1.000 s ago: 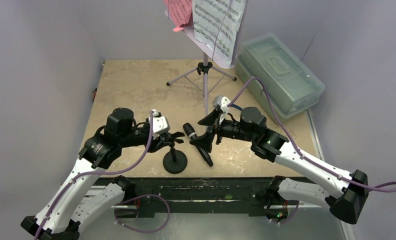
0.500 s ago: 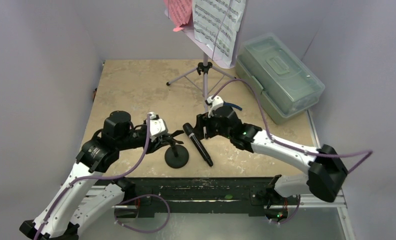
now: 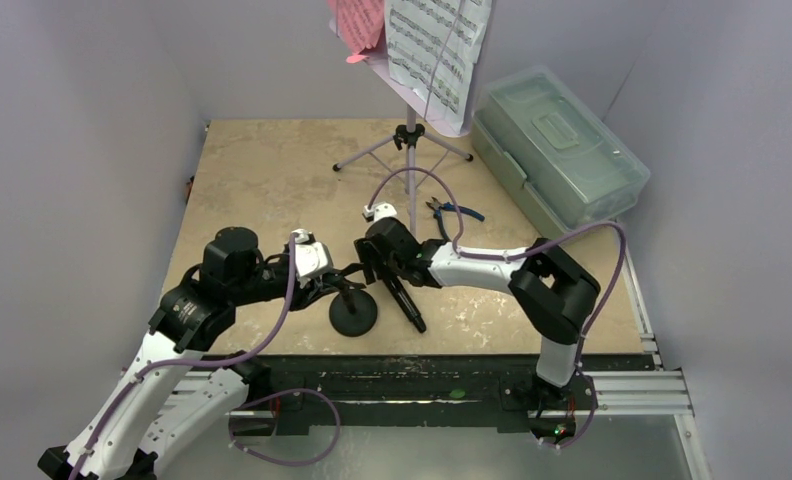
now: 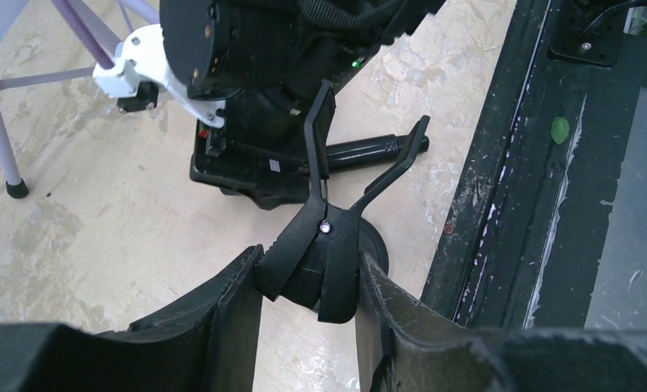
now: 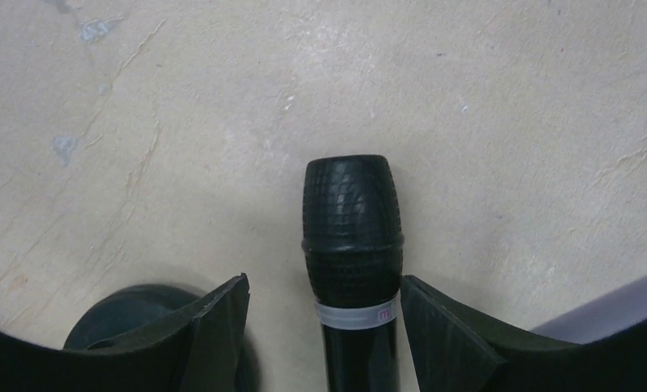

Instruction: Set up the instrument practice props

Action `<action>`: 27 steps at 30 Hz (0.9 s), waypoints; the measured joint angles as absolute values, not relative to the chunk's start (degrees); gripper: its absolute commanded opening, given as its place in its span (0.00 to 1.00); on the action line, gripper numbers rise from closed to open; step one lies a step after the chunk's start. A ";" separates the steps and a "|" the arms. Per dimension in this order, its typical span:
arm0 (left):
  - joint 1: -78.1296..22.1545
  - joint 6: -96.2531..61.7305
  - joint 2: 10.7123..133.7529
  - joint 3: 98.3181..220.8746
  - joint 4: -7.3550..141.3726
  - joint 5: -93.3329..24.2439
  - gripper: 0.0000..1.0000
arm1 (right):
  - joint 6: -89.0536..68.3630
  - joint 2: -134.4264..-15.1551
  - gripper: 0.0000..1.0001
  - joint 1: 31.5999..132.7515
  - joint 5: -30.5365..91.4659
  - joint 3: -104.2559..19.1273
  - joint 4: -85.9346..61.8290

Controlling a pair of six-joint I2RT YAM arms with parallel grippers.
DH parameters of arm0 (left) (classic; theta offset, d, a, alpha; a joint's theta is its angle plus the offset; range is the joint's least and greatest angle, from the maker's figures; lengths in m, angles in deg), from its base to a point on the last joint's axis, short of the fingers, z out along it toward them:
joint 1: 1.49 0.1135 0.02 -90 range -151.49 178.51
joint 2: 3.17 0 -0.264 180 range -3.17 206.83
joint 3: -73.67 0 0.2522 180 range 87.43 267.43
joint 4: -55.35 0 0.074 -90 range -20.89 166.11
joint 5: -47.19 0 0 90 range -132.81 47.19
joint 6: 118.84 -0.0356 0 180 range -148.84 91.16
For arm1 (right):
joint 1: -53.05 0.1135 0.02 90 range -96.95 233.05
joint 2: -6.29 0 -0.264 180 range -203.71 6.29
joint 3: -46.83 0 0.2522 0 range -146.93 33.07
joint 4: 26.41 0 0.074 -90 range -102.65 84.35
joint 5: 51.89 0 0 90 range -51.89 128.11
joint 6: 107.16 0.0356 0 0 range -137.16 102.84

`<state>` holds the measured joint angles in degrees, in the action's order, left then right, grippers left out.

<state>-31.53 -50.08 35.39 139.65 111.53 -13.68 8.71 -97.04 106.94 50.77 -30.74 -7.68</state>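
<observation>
The black microphone [image 5: 353, 237] lay flat on the beige marbled tabletop [image 5: 484, 106], its mesh head between the spread fingers of the right hand [image 5: 322, 287] (a clear gap showed on the left side only, so it was not gripped). Just beside it, to the left, stood the short black round-based mic stand [image 3: 353, 314], its forked clip clenched in the left hand [image 4: 308, 282]. The lavender tripod music stand [image 3: 409, 150] stood well apart, farther back, carrying pink and white music sheets [image 3: 437, 45].
</observation>
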 measured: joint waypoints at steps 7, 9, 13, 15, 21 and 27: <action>-31.53 -50.08 35.37 139.63 111.46 -13.68 0.00 | 7.20 -100.12 0.00 107.53 54.42 -32.75 -8.77; -31.53 -50.08 35.33 139.52 111.24 -13.66 0.00 | 6.81 -98.42 0.00 107.53 55.12 -31.11 -10.10; -31.53 -50.05 35.28 139.17 110.54 -13.66 0.00 | 4.97 -90.59 0.00 107.53 55.01 -26.24 -11.61; -31.53 -50.05 35.28 139.17 110.54 -13.66 0.00 | 3.83 -83.84 0.00 107.53 54.88 -23.53 -12.53; -31.57 -50.05 35.33 139.17 110.48 -13.66 0.00 | 0.03 -61.04 0.00 107.07 51.76 -16.51 -20.48; -31.57 -50.05 35.46 139.15 110.35 -13.55 0.00 | -7.31 -48.47 0.00 106.11 38.25 -6.24 -34.58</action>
<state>-31.57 -50.05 35.46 139.15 110.35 -13.55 -7.31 -48.47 106.11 38.25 -6.24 -34.58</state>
